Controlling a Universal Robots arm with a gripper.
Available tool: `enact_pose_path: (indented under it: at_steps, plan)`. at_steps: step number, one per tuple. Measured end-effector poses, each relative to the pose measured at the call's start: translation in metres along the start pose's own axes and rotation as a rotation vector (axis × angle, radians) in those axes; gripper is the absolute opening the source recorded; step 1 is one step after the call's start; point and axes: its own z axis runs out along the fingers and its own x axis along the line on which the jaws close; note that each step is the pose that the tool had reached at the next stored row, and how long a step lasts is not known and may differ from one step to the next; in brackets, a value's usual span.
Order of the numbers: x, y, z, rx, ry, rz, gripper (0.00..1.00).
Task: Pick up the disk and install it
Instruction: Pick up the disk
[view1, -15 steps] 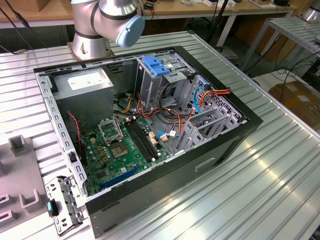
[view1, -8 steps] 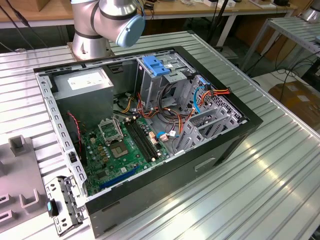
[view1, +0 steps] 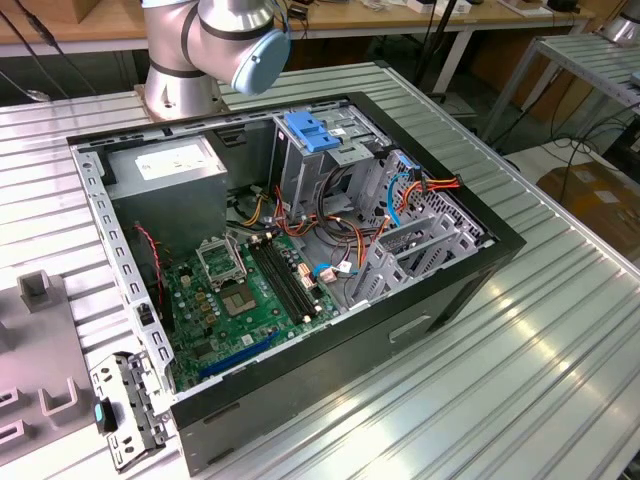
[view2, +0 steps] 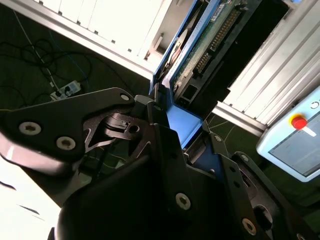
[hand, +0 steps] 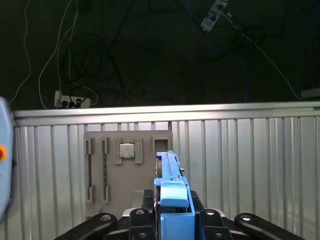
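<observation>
Holds the disk (hand: 168, 170) edge-on, clamped at its blue-railed end by the closed pincer (hand: 174, 212), and carries it in the air above the ribbed table (hand: 250, 160). Points its long axis straight out from the pincer, toward a grey tray (hand: 100, 172) with a chip (hand: 126, 150). Cannot tell which way the open computer case (view1: 420, 310) and its drive cage (view1: 345, 165) lie from the disk.
</observation>
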Motion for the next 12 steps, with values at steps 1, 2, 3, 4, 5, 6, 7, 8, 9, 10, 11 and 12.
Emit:
enact_pose_path:
  at_steps: [1,2,3,4,5,6,7,8,9,10,11,12]
  plan:
    - [0.0,0.0,-0.0013,0.0,0.0,0.0,0.37]
    - [0.0,0.0,-0.0036,0.0,0.0,0.0,0.37]
    - [0.0,0.0,-0.0042,0.0,0.0,0.0,0.37]
    - [0.0,0.0,-0.0042,0.0001,0.0,0.0,0.37]
    - [0.0,0.0,-0.0042,0.0001,-0.0001,0.0,0.37]
    - [0.0,0.0,-0.0043,0.0,0.0,0.0,0.37]
    - [0.0,0.0,-0.0043,0.0,0.0,0.0,0.37]
    - [0.0,0.0,-0.0043,0.0,0.0,0.0,0.37]
    - [-0.0001,-0.0001,-0.0042,0.0002,-0.0001,0.0,0.37]
    - [-0.0001,-0.0009,-0.0043,0.0001,-0.0001,0.0,0.37]
    - [-0.0001,-0.0018,-0.0043,0.0,0.0,0.0,0.37]
    - [-0.0001,-0.0026,-0.0043,0.0,0.0,0.0,0.37]
